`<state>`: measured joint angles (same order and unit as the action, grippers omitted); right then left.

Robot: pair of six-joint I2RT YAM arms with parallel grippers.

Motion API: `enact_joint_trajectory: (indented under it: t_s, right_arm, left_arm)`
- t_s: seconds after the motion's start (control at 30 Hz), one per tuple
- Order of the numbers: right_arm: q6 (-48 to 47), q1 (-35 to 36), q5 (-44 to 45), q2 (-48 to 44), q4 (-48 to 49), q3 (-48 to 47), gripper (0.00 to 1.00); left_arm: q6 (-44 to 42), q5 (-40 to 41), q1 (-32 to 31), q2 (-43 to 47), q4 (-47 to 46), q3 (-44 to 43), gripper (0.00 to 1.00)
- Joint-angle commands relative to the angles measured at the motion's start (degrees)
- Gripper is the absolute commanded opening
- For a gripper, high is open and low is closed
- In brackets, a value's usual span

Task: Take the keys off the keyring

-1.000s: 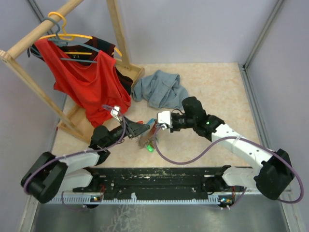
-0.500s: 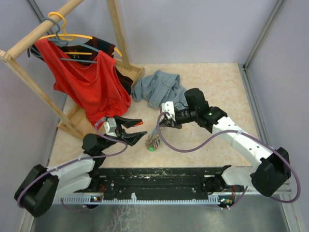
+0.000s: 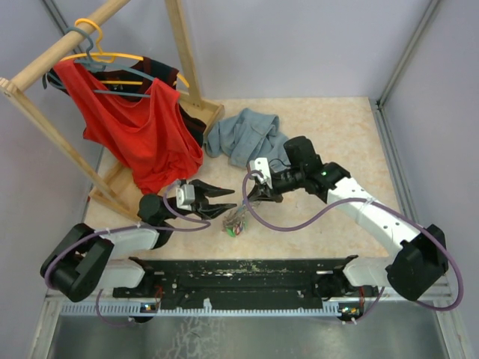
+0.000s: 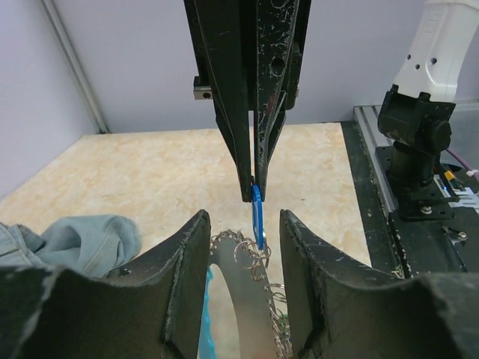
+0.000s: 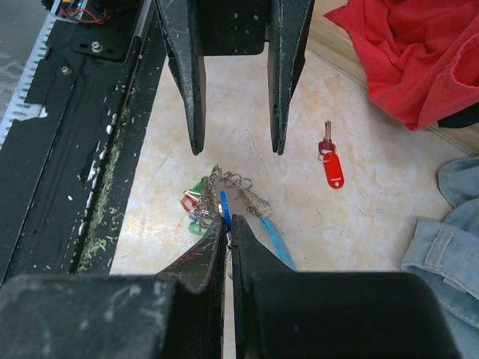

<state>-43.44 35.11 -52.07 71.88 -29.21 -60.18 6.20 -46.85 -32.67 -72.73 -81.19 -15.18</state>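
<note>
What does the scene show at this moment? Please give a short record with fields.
left claw: open, pointed at the keyring
right claw: shut on the blue key
red key: lies alone, apart from the keyring
green key: in the bunch at the keyring

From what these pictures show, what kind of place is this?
Likely a robot test cell, not a home: plain grey walls enclose the table, and a wooden clothes rack stands on it.
</note>
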Motion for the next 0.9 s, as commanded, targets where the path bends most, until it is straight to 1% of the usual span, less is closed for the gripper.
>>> enact_joint_trajectory:
  t_s: [0.0,0.13,0.2,0.27,0.37,0.5,0.6,0.63,0.7,0.87]
  right_arm:
    - [-0.77,-0.52,-3.56,-0.15,0.96,-4.49,0.0]
    - [-0.77,-0.57,-4.06,-0.41,0.5,-4.77,0.0]
    - [-0.92,-0.7,-4.4,-0.51,0.1,-4.98,0.0]
    - [-1.1,-0.79,-4.75,-0.52,-0.41,-5.26,0.0]
    - [-1.12,-0.87,-5.26,-0.59,-0.96,-5.68,0.0]
    - [-1.05,-1.17,-5.48,-0.77,-1.11,-5.82,0.0]
    - [-0.95,-1.38,-5.75,-0.88,-1.2,-5.91,0.0]
    - [-0.94,-1.37,-5.79,-0.86,-1.2,-5.84,0.0]
    - [-0.94,-1.36,-5.97,-0.78,-1.21,-5.82,0.0]
    - [-0.94,-1.42,-6.04,-0.77,-1.2,-5.74,0.0]
  left_arm:
    - [2.55,-3.5,0.16,-1.11,-1.62,-2.39,0.48]
    - [4.83,-4.58,-0.44,-1.34,-1.17,-2.45,0.48]
    - [5.44,-3.42,-0.63,0.01,-1.48,-1.17,0.51]
    - [6.04,-2.82,-0.87,1.26,0.66,-1.14,0.52]
    - [3.78,-0.45,-2.29,2.88,8.12,-2.45,0.52]
    - [-5.32,5.31,-5.85,5.72,22.26,-5.38,0.52]
    - [-12.98,11.34,-9.16,7.57,34.46,-8.49,0.52]
    - [-14.47,12.46,-9.71,7.89,36.66,-8.94,0.52]
    - [-15.51,13.72,-9.95,7.97,36.78,-8.74,0.5]
    - [-16.33,13.73,-9.96,6.07,35.66,-9.35,0.44]
